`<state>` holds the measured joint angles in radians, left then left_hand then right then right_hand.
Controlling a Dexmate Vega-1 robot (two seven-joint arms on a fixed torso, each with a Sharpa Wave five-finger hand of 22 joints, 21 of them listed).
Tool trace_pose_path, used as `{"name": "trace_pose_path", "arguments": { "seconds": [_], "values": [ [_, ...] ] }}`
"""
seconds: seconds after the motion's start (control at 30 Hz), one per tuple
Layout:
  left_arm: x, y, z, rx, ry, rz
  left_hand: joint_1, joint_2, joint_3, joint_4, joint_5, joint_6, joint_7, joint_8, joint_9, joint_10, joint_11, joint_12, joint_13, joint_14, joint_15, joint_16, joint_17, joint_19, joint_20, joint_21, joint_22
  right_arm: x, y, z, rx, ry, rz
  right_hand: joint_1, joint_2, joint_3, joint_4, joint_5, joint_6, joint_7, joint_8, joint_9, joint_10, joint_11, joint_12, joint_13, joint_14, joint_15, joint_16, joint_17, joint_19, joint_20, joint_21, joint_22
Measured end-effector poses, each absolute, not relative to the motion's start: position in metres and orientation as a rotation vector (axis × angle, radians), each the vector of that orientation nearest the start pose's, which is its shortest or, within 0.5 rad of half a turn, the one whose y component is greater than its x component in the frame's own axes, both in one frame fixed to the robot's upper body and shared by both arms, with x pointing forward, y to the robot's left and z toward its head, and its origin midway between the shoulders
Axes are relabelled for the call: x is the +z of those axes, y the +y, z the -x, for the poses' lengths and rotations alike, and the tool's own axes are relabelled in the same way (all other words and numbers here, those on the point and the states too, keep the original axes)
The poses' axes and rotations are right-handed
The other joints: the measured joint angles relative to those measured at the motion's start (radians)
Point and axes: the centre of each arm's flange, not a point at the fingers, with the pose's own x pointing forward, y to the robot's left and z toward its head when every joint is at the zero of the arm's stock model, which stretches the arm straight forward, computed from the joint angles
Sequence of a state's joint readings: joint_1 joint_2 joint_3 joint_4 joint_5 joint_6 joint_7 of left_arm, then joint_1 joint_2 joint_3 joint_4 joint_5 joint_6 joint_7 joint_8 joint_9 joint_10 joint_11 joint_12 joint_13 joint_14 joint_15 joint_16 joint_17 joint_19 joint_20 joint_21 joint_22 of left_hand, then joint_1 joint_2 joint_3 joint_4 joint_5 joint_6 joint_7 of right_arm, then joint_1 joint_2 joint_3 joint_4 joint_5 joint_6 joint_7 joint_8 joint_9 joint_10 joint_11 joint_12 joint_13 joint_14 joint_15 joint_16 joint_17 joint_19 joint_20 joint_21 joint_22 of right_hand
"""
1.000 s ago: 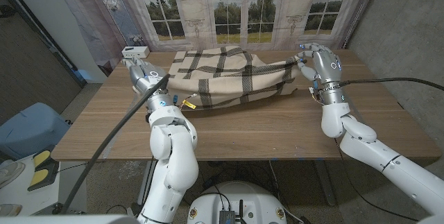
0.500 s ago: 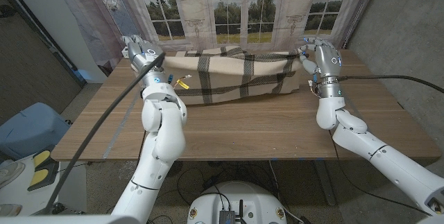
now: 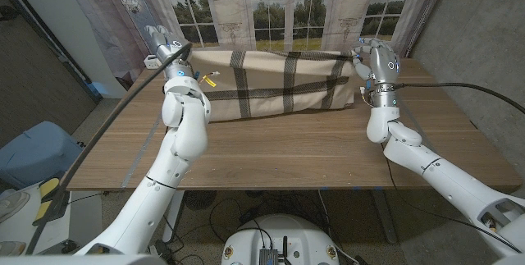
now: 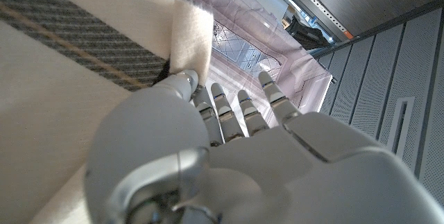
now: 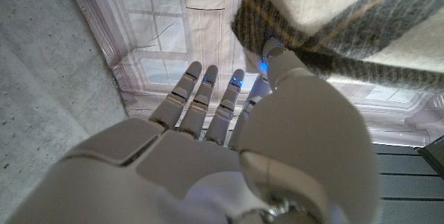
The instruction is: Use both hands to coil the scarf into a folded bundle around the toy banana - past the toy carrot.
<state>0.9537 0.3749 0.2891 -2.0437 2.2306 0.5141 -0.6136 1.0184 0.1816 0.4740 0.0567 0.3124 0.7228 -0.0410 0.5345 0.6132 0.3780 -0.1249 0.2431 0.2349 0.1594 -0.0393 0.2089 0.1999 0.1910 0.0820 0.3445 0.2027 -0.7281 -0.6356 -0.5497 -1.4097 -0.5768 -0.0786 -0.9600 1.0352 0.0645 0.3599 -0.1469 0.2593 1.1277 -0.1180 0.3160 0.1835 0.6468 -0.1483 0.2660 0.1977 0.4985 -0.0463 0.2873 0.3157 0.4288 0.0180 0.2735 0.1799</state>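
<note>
Scarf [image 3: 271,84] stretched across far side of table [image 3: 287,154], pinched at its upper corners by left hand [image 3: 168,54] and right hand [image 3: 373,58]. Soft, limp, light; probably best gripped at corners.

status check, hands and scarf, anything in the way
Left hand pinches one end of the scarf, right hand pinches the other. Scarf stretched between them over the table's far side. Small yellow item by the left corner, nothing else blocking.

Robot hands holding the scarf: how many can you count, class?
2. The left hand pinches the scarf at its left end; the right hand pinches its right end.
</note>
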Motion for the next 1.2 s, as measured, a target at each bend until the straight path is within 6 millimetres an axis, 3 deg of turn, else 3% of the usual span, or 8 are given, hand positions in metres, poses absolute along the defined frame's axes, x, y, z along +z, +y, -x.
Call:
{"name": "trace_pose_path", "arguments": {
  "seconds": [0.53,0.77,0.83,1.0,1.2],
  "values": [
    [0.163,0.259,-0.523,1.138,-0.129,-1.986,-0.003,-0.003,0.003,-0.003,0.000,-0.005,-0.006,0.007,0.023,0.005,-0.005,0.000,0.000,0.000,0.000,0.000,-0.005,0.004,-0.004,0.000,0.000,0.072,-0.288,-0.634,-0.813,-1.048,1.065,-0.004,0.004,0.014,0.000,-0.005,0.000,0.000,0.000,0.000,0.000,0.000,-0.004,0.000,0.000,0.000,-0.007,0.000,0.000,0.000,-0.004,0.000],
    [0.168,0.262,-0.536,1.102,-0.148,-1.975,-0.003,-0.003,0.003,-0.003,0.000,-0.006,-0.007,0.007,0.023,0.005,-0.005,-0.008,0.000,0.000,0.000,-0.006,-0.005,0.005,-0.005,0.000,0.000,0.081,-0.283,-0.653,-0.811,-1.021,1.097,-0.008,0.000,0.017,0.001,-0.005,0.000,0.000,-0.003,0.001,0.000,0.000,-0.012,0.000,0.000,0.000,-0.007,0.000,0.004,0.004,-0.004,0.000],
    [0.176,0.265,-0.551,1.107,-0.133,-2.018,-0.003,-0.003,0.003,-0.003,0.000,-0.007,-0.008,0.007,0.029,0.005,-0.005,-0.008,0.000,0.000,0.000,-0.006,-0.005,0.005,-0.005,0.000,0.000,0.084,-0.280,-0.658,-0.804,-1.016,1.096,-0.008,0.000,0.017,0.001,-0.005,0.000,0.000,-0.003,0.001,0.000,0.000,-0.012,0.000,0.000,0.000,-0.007,0.000,0.006,0.006,-0.004,0.000],
    [0.180,0.270,-0.565,1.088,-0.133,-2.026,-0.003,-0.003,0.006,-0.006,0.000,-0.007,-0.008,0.007,0.029,0.005,-0.005,-0.008,0.000,0.000,0.000,-0.006,-0.005,0.005,-0.005,0.000,0.000,0.090,-0.275,-0.671,-0.797,-1.000,1.118,-0.008,0.000,0.023,0.001,-0.005,0.000,0.000,-0.004,0.001,0.000,0.000,-0.012,0.000,0.000,0.000,-0.007,0.000,0.005,0.006,-0.004,0.000],
    [0.179,0.272,-0.568,1.053,-0.163,-1.977,-0.003,-0.012,0.011,-0.011,0.000,-0.007,-0.008,0.017,0.023,0.011,-0.011,-0.008,0.000,0.000,0.000,-0.009,-0.005,0.007,-0.015,0.000,0.000,0.097,-0.266,-0.687,-0.793,-0.968,1.172,-0.008,0.000,0.023,0.001,-0.005,0.000,0.000,-0.005,0.001,0.000,0.000,-0.012,0.000,0.000,0.000,-0.015,0.000,0.005,0.006,-0.008,0.000]
  ]
}}
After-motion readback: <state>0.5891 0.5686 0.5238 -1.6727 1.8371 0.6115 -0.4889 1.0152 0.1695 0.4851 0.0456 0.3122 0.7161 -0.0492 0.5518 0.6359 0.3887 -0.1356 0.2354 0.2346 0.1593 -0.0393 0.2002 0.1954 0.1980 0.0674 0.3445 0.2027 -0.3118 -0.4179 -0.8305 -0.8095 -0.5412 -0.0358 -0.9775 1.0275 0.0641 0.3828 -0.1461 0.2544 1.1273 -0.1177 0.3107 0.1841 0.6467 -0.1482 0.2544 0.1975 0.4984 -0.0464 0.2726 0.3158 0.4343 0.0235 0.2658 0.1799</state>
